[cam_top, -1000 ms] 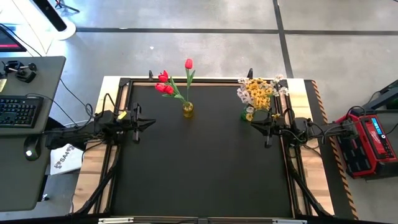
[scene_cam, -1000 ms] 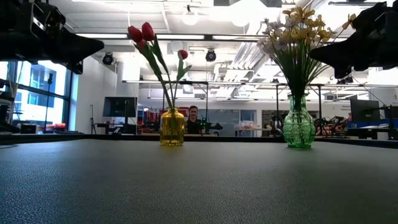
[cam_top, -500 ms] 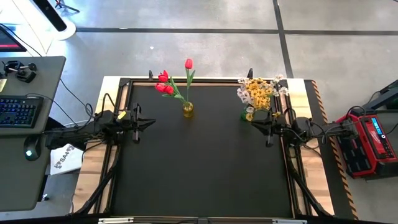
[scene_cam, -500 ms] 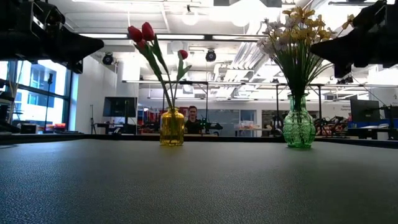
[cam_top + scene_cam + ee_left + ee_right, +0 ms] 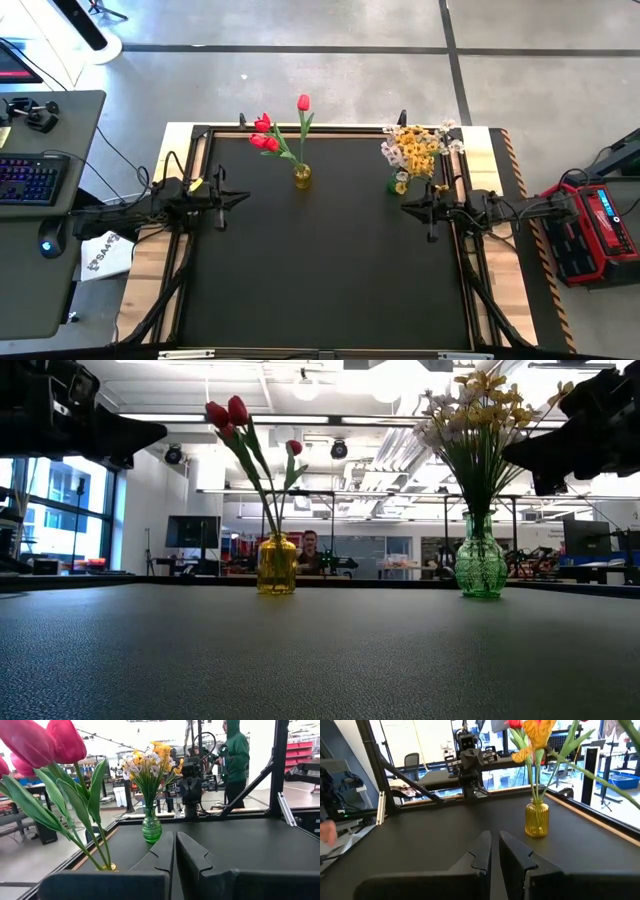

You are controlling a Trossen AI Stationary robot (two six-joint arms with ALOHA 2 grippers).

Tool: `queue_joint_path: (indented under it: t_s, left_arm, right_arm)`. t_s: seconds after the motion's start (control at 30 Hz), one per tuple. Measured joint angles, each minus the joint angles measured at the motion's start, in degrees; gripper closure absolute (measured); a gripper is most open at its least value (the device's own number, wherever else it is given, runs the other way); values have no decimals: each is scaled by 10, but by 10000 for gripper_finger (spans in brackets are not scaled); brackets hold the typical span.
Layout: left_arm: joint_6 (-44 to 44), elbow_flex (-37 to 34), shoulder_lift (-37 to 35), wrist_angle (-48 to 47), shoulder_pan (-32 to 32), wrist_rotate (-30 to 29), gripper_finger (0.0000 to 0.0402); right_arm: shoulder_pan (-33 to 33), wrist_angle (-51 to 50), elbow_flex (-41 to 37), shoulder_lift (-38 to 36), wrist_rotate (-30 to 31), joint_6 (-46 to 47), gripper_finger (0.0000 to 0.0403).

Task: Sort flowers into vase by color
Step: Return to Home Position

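The right gripper (image 5: 405, 207) is by the green vase (image 5: 481, 567), which is near its tips and to one side. Both it and the left gripper (image 5: 246, 197) are clenched on nothing. Red tulips (image 5: 265, 138) fill the yellow vase (image 5: 277, 564) just beyond the left gripper's tips, and yellow-white sprays (image 5: 420, 150) fill the green one, so sorting looks done.

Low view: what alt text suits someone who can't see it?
A yellow vase of red tulips stands left and a green vase of yellow and white sprays right on a dark table. The left gripper and right gripper hang in the upper corners.
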Motion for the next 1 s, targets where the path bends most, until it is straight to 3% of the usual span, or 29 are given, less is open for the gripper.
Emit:
queue_joint_path:
  t_s: [1.0]
  left_arm:
    - [-24, 0, 0, 0, 0, 0, 394]
  right_arm:
    - [0, 0, 0, 1, -1, 1, 382]
